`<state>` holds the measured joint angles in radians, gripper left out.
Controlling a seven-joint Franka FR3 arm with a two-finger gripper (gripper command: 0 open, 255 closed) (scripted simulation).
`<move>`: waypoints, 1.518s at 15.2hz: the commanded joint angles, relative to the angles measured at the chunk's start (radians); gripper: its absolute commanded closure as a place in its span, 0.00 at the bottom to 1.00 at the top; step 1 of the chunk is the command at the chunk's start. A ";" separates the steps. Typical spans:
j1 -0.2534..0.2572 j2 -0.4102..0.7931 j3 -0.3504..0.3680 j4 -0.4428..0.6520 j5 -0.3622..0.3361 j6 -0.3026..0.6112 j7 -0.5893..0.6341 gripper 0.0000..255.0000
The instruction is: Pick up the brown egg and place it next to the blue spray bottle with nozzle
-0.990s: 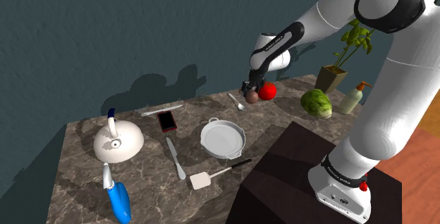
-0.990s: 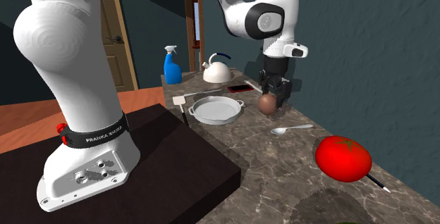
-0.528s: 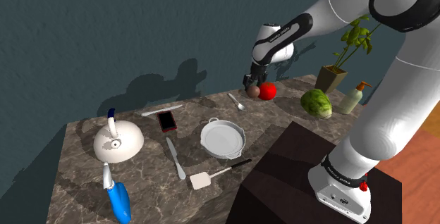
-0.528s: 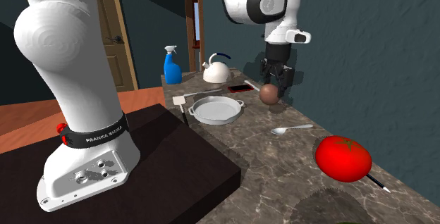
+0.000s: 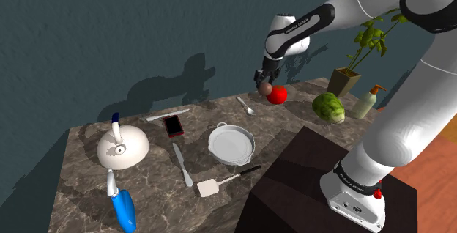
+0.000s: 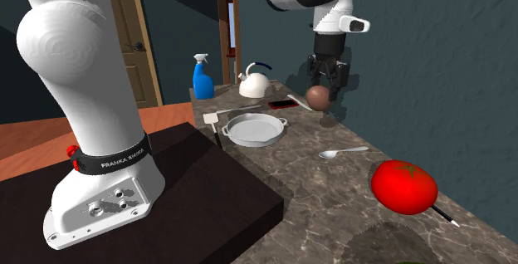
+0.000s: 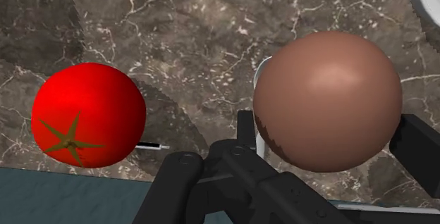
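Brown egg [image 6: 318, 97] higher off counter [image 6: 328, 183], clasped in gripper [image 6: 320, 93]; tomato [image 7: 88, 115] below in wrist view

Between claw [image 5: 264, 86] and spray bottle [image 5: 123, 208] lie pan [image 5: 232, 143] and knife [image 5: 183, 167].

"FRANKA EMIKA", white letters, on the black base band [image 6: 112, 161]

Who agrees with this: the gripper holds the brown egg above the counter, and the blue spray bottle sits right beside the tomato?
Not quite. The blue spray bottle sits beside the white kettle, at the opposite end of the counter from the tomato, as the shoulder view shows. The rest stands: the gripper holds the brown egg above the counter.
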<state>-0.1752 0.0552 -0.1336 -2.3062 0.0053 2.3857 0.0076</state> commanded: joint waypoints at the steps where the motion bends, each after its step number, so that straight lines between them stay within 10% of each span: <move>1: 0.000 -0.018 0.000 0.007 -0.004 -0.026 0.003 1.00; 23: 0.002 -0.162 0.003 0.158 -0.026 -0.319 0.018 1.00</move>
<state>-0.1740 -0.1017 -0.1317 -2.1575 -0.0196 2.0813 0.0242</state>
